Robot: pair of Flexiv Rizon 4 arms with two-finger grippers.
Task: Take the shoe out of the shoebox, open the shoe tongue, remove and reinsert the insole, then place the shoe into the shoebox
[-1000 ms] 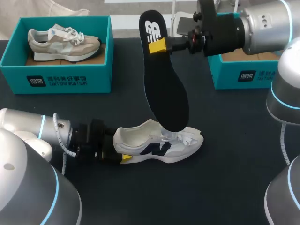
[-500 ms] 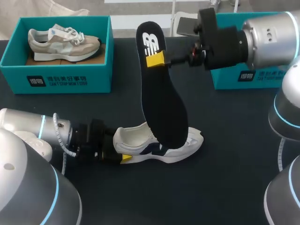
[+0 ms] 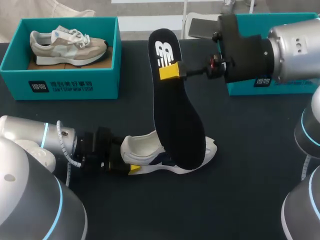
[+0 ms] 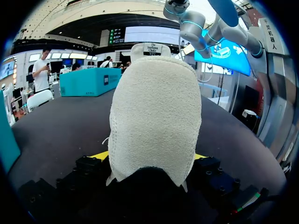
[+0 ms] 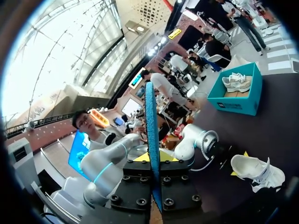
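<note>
Occlusion first: the black insole (image 3: 177, 115) hangs tilted, heel end up, and its lower end covers the middle of the white shoe (image 3: 145, 150). The tongue and laces are mostly hidden in the head view, so I cannot tell whether the insole touches the shoe.

Right gripper (image 3: 169, 71) is clamped on the insole near its heel end. In the right wrist view the insole sits edge-on between the yellow tips.

Left gripper (image 3: 130, 162) pinches the shoe's heel. Only one yellow tip shows from the head. In the left wrist view the heel (image 4: 154, 116) fills the middle, with yellow slivers at both sides.

Shoe lies on its sole on the dark table (image 3: 240, 195), toe towards the right arm.

Teal shoebox (image 3: 60, 80) at the far left holds a beige shoe (image 3: 67, 45). A second teal box (image 3: 240, 85) at the far right is mostly hidden behind the right arm; its contents are not visible.
</note>
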